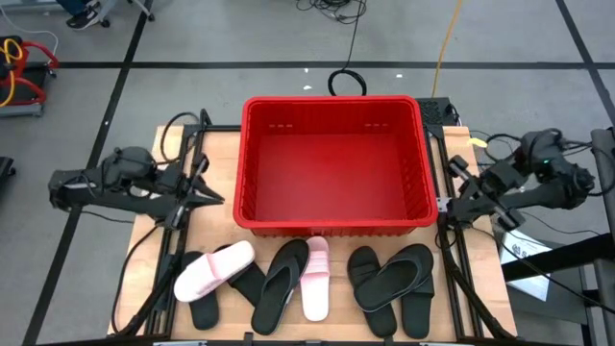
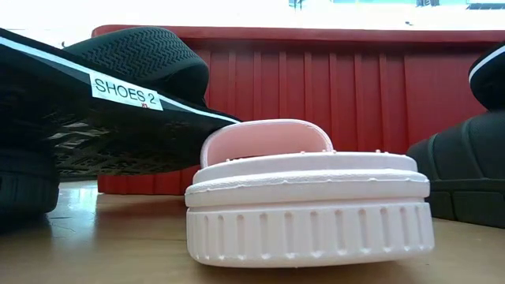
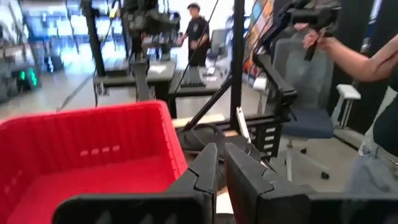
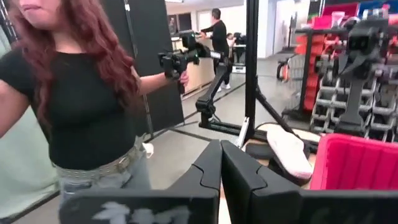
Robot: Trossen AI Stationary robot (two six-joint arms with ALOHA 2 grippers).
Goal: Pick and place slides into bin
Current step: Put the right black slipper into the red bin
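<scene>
Nearest you, along the front edge of the desk [image 1: 223, 144], the slides lie in a loose row, none of them in the bin yet. One pink slide [image 1: 212, 270] rests tilted on top of a black slide [image 1: 204, 306] at the left. In the middle a second pink slide [image 1: 315, 279] lies just beside a black one [image 1: 281, 284], touching it. At the right a cluster of black slides [image 1: 392, 286] overlaps, at least three of them, though you cannot count the pile exactly. From desk height, the middle pink slide [image 2: 309, 196] fills the view with a black sole labelled "SHOES 2" [image 2: 125, 93] leaning over it.

Behind the row stands the red bin [image 1: 332, 219], empty, its front wall close to the toes of the middle slides.

Farther back, both arms sit off to the sides. Your left end effector [image 1: 210, 197] hovers beside the bin's left wall, fingers nearly together and holding nothing. Your right end effector [image 1: 450, 205], by the bin's right wall, is fully closed and also empty.

You are at the very first step, it seems: no slide picked. Your next move likely calls for opening the left fingers, swinging forward and down over the left pink slide, and gripping its strap or edge.
</scene>
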